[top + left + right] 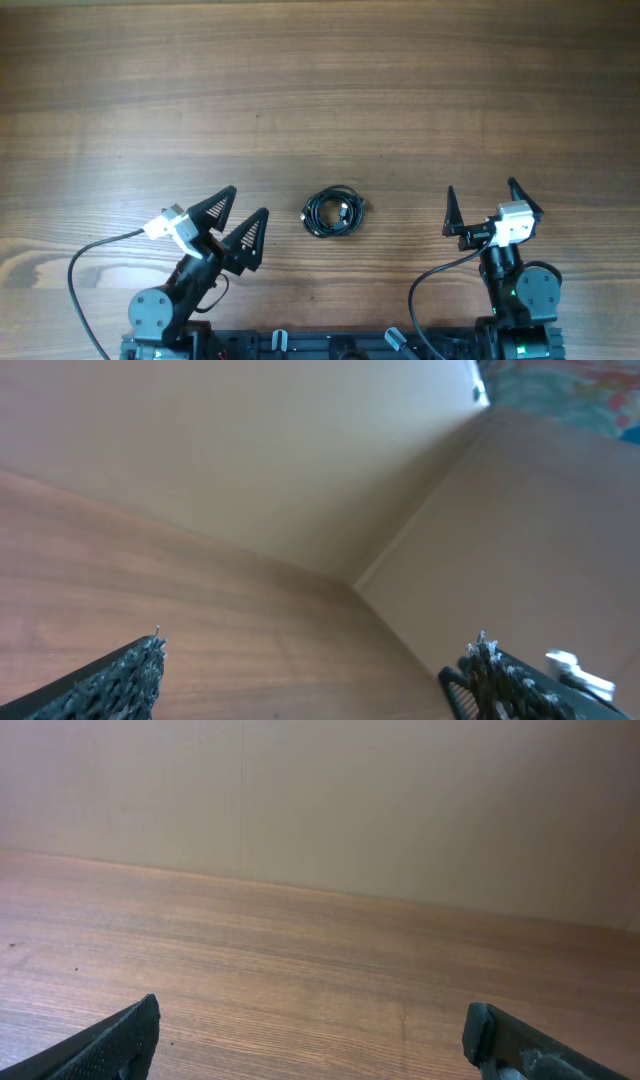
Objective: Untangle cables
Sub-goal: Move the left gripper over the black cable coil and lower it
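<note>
you have untangled nothing yet: the cables (333, 212) sit in one tight coil on the desk (300, 80), between your left claw (248, 203) and right claw (480, 188), both wide open and empty.

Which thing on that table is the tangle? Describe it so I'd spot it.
On the wooden table, look between the left hand and the right hand. There lies a small round coil of thin black cables. Unlike the thicker black cords running to the arms, it lies loose, touching neither hand.
</note>
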{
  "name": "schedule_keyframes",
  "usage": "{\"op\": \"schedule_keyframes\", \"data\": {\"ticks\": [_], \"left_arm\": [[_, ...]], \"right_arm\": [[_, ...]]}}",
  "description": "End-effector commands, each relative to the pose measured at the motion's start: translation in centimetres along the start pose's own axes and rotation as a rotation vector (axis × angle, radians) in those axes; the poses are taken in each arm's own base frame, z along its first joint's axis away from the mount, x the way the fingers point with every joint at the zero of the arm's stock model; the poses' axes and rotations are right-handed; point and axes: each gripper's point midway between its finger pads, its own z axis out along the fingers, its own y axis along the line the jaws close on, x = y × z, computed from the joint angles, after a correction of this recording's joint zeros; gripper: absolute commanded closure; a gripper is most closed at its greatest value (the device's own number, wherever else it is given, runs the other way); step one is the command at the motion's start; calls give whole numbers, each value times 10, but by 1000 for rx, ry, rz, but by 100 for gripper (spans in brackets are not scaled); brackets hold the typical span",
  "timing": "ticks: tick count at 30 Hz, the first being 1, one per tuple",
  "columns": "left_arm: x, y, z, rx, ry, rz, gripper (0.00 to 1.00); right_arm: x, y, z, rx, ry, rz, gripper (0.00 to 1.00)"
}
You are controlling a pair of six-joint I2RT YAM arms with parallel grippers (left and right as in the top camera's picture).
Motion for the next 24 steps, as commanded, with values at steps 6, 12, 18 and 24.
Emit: {"op": "schedule_keyframes", "data": {"ticks": [6,12,18,24], "left_arm": [[-74,-45,3,-24,-107,66,0],[-82,-25,33,-317,245,-16,1],[-55,-1,35,-619,668,-253,0],[-1,13,45,-668,931,-405,0]], "right_arm": [[-2,0,-1,0,-11,-12,0],[-2,0,-1,0,-11,-12,0],[-2,0,-1,0,-11,-12,0],[-2,0,-1,0,-11,-12,0]]}}
